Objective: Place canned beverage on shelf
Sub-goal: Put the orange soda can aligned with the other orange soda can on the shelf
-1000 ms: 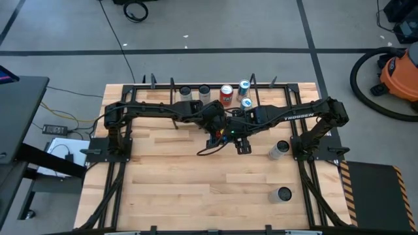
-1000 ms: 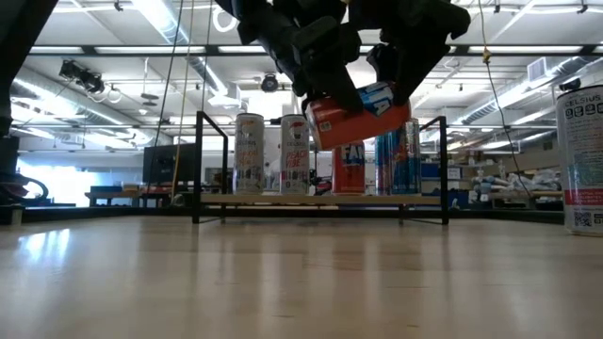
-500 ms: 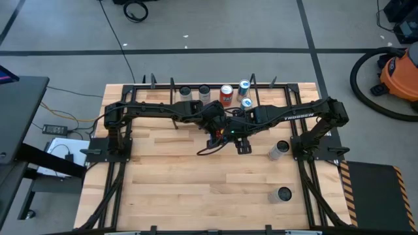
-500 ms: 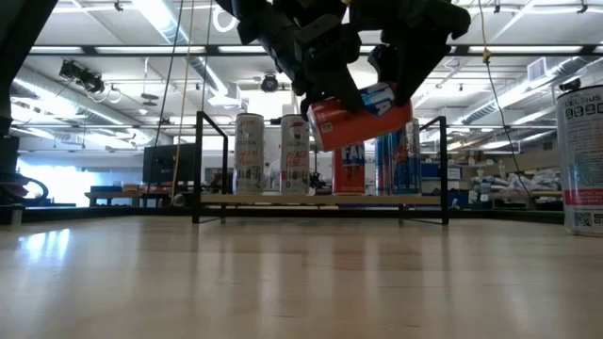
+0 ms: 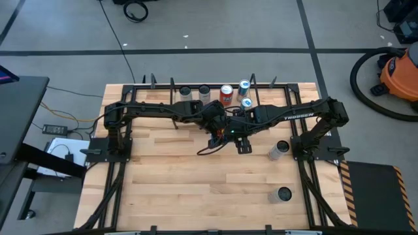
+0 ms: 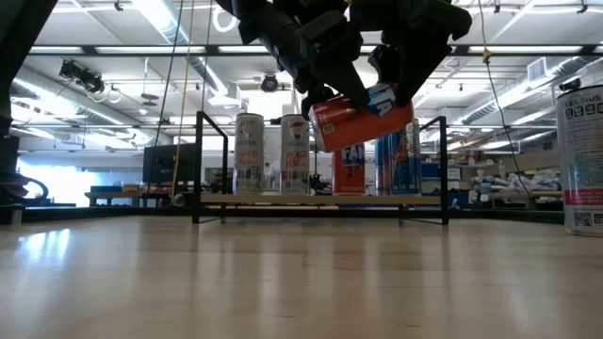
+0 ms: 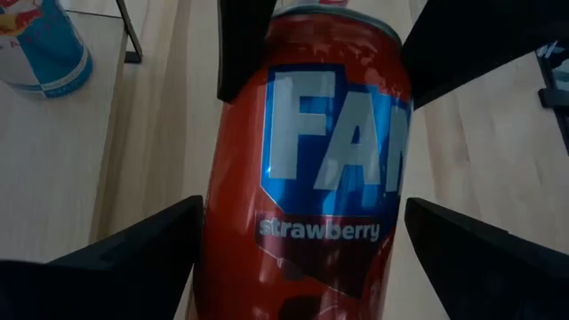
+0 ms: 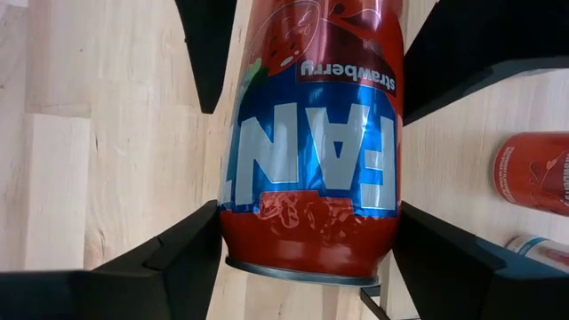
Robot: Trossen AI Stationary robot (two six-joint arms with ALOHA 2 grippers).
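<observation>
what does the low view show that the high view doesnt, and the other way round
Only the low view shows the red strawberry soda can, tilted in the air in front of the shelf with both grippers at it; the right gripper pinches it, and the left gripper has open fingers on either side.

Only the high view shows both loose cans standing on the table's right side.

Both show the shelf with upright cans standing on it.
</observation>
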